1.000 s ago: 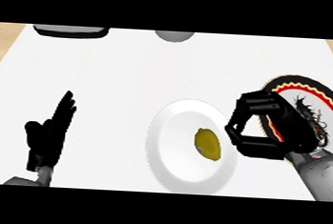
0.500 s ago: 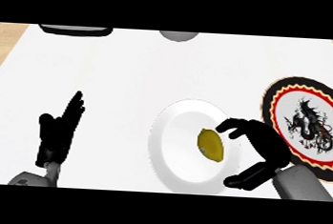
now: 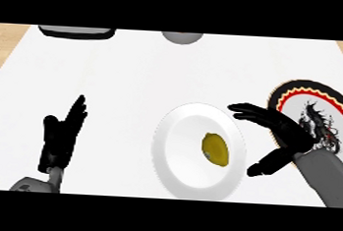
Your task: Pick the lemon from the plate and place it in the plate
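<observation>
Two plates sit on the white desk, which fills most of the view and shows wood-coloured strips at its far corners. Nearest the middle stands the plain white plate, and just to its right, partly covered by the right forearm, lies the patterned plate with a black, red and yellow rim and a dark dragon figure on its white centre. The two plates lie close together, rims near but apart.

At the desk's far edge a dark tray-like object is cut off by the view, and a grey rounded object sits near it, also cut off.

Right robot hand: spread wide, fingers extended over the white plate's right rim, thumb lower down, holding nothing. It is beside the lemon and not touching it.

Left robot hand: open, fingers straight and pointing away, resting at the lower left, well apart from both plates.

Lemon: lies on the white plate, right of its centre, just left of the right hand's open fingers and thumb.
</observation>
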